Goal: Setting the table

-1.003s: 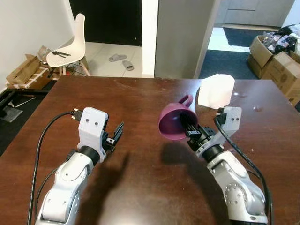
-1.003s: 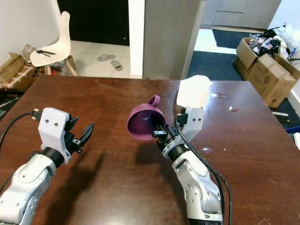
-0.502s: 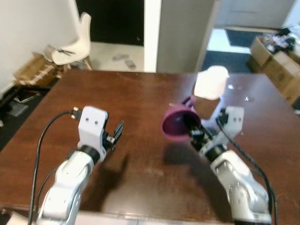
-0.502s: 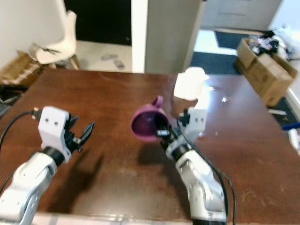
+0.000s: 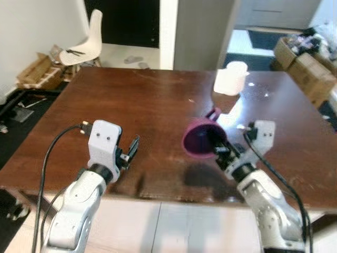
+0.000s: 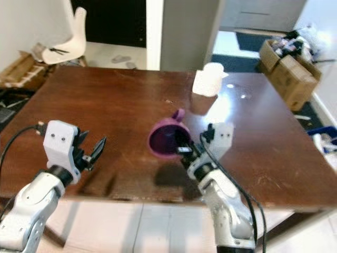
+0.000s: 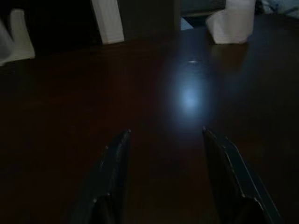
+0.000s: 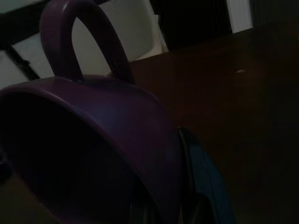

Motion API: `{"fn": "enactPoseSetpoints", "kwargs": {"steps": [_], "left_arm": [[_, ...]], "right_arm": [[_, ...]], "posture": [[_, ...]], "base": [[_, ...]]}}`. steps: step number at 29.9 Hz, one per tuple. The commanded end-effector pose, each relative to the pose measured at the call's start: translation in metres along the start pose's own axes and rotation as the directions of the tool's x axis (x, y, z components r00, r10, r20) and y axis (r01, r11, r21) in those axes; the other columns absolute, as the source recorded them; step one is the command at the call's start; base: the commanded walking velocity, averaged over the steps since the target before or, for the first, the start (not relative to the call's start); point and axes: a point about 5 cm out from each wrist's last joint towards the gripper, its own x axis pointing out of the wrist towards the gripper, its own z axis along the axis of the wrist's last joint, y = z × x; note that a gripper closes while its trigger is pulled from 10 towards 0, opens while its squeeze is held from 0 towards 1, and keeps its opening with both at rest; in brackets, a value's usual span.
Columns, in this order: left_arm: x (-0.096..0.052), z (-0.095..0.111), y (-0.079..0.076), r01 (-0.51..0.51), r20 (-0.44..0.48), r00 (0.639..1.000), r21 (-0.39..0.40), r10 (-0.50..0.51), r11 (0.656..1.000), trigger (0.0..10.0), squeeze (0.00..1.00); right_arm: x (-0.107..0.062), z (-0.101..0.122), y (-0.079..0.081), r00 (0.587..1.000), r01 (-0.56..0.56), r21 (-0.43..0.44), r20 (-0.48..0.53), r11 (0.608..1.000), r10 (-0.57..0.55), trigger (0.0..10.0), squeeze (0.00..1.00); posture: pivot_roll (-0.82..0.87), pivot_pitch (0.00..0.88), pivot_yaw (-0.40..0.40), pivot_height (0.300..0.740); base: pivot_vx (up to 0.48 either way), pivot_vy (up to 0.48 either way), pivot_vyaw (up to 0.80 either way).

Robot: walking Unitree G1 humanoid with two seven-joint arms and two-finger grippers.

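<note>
We hold purple glossy handled cup [image 5: 202, 139] by rim, right gripper [image 5: 220, 149] clamped, above dark brown wooden table [image 5: 142, 105]. Rigid, light, likely slippery; rim pinch adequate. Left gripper [image 5: 129, 151] parted, empty.

You can count one brown surface [image 5: 131, 100]. On it there is one white paper roll [image 5: 230, 79]. You can see one purple cup [image 5: 202, 138]. You have two robot hands: one left hand [image 5: 130, 150] and one right hand [image 5: 218, 148]. Each hand has two black fingers, so that makes four fingers. Past the surface you can count one white chair [image 5: 84, 45]. On the floor by the doorway there are two slippers [image 5: 135, 63]. On the right you can see at least two cardboard boxes [image 5: 308, 66]. On the left there is one more cardboard box [image 5: 34, 71].
</note>
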Motion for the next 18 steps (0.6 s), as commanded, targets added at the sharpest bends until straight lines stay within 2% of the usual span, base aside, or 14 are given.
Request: {"fn": "enactPoseSetpoints", "kwargs": {"steps": [1, 6, 9, 18], "left_arm": [[-0.002, -0.0053, 0.0019, -0.011, -0.02, 1.0, -0.001, 0.011, 1.0, 10.0, 0.0], [-0.0017, -0.0054, 0.0017, -0.011, -0.019, 1.0, -0.003, 0.011, 1.0, 10.0, 0.0], [-0.0014, -0.0057, 0.0014, -0.01, -0.02, 1.0, -0.001, 0.01, 1.0, 10.0, 0.0], [-0.0012, -0.0066, 0.0009, -0.007, -0.025, 1.0, 0.003, 0.007, 1.0, 10.0, 0.0]], "right_arm": [[0.0019, -0.0012, 0.004, 1.0, -0.017, 0.008, -0.004, 1.0, 0.017, 10.0, 0.0], [0.0026, 0.0017, 0.0034, 1.0, -0.012, 0.054, 0.017, 0.998, 0.012, 10.0, 0.0], [0.0032, 0.005, 0.0015, 0.999, -0.006, 0.094, 0.034, 0.996, 0.003, 10.0, 0.0], [0.0045, 0.0069, -0.0015, 0.999, 0.005, 0.125, 0.04, 0.992, -0.01, 10.0, 0.0]], "posture": [[-0.03, 0.0, 0.076, 0.74], [-0.03, 0.0, 0.076, 0.74], [-0.03, 0.0, 0.076, 0.74], [-0.03, 0.0, 0.075, 0.74]], "base": [[-0.311, 0.0, 0.0], [-0.296, 0.0, 0.0], [0.0, 0.0, 0.0], [0.0, 0.0, 0.06]]}}
